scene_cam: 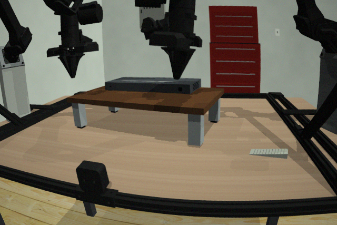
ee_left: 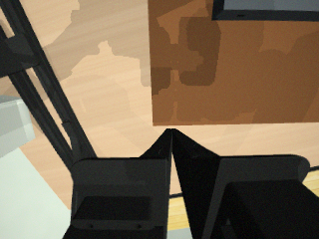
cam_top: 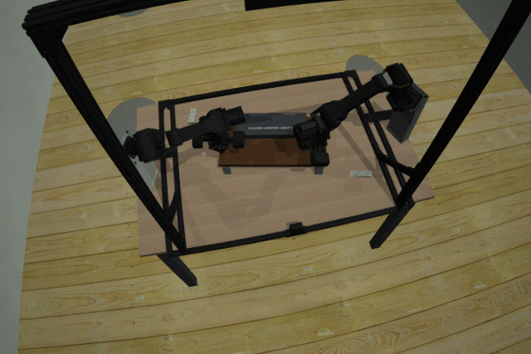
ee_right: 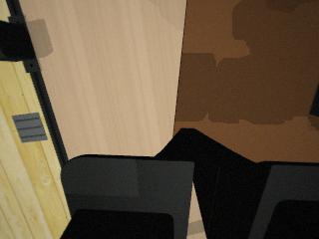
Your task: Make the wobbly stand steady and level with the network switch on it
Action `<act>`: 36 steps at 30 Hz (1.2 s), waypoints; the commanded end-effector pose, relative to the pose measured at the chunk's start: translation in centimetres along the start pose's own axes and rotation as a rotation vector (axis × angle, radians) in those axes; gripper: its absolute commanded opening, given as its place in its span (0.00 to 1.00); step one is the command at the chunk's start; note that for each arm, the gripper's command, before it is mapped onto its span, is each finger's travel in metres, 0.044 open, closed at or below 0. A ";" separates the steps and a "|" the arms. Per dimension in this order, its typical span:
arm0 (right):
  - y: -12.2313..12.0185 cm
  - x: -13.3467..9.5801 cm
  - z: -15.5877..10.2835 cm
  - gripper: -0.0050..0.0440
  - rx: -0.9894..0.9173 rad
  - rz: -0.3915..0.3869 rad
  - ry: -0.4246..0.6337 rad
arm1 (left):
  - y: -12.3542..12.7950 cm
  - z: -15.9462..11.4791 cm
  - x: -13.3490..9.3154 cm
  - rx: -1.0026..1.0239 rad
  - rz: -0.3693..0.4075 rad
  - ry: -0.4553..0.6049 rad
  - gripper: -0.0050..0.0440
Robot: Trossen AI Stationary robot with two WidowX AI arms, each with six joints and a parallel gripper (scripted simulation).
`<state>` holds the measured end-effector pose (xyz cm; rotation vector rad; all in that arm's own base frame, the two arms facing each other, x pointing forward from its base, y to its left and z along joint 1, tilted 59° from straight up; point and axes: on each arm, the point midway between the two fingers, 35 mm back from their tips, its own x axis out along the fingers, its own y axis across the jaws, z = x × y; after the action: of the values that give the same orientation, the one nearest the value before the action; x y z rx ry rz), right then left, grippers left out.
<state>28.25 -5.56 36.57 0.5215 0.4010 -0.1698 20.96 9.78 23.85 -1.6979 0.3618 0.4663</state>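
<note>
The top view shows two wedges (cam_top: 192, 115) (cam_top: 360, 173); the exterior view, just one (both grippers (scene_cam: 72, 76) (scene_cam: 177, 78) (ee_left: 170, 130) (ee_right: 187, 130) have fingertips pressed together, empty). The network switch (cam_top: 272, 124) (scene_cam: 152, 85) rests on the stand (cam_top: 261, 152) (scene_cam: 130, 98).

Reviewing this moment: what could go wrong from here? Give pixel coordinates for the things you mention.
The right gripper (cam_top: 319, 159) (scene_cam: 177, 78) (ee_right: 186, 134) points down over the stand (cam_top: 265, 152) (scene_cam: 152, 99) (ee_left: 239, 80) (ee_right: 219, 100); coming lower, it could knock or tip it.

The network switch (cam_top: 274, 124) (scene_cam: 152, 85) (ee_left: 269, 6) lies loose-looking on top, so a tilt might make it slide.

Both wedges (cam_top: 192, 115) (cam_top: 360, 173) (scene_cam: 268, 153) lie away from the legs, so the stand might rock if pressed.
</note>
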 end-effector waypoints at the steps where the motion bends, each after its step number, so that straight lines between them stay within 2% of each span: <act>1: -0.9 -0.5 -3.2 0.10 0.046 -0.016 0.089 | 0.0 0.0 0.0 0.000 0.000 0.000 0.10; 2: -1.1 -0.5 -4.0 0.10 0.057 -0.022 0.112 | 0.0 0.0 0.0 0.000 0.000 0.000 0.10; 36: -1.1 -0.5 -4.0 0.10 0.057 -0.022 0.112 | 0.0 0.0 0.0 0.000 0.000 0.000 0.10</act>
<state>26.25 -4.53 33.17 0.5779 0.5104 -0.1754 20.96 9.78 23.85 -1.6979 0.3618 0.4663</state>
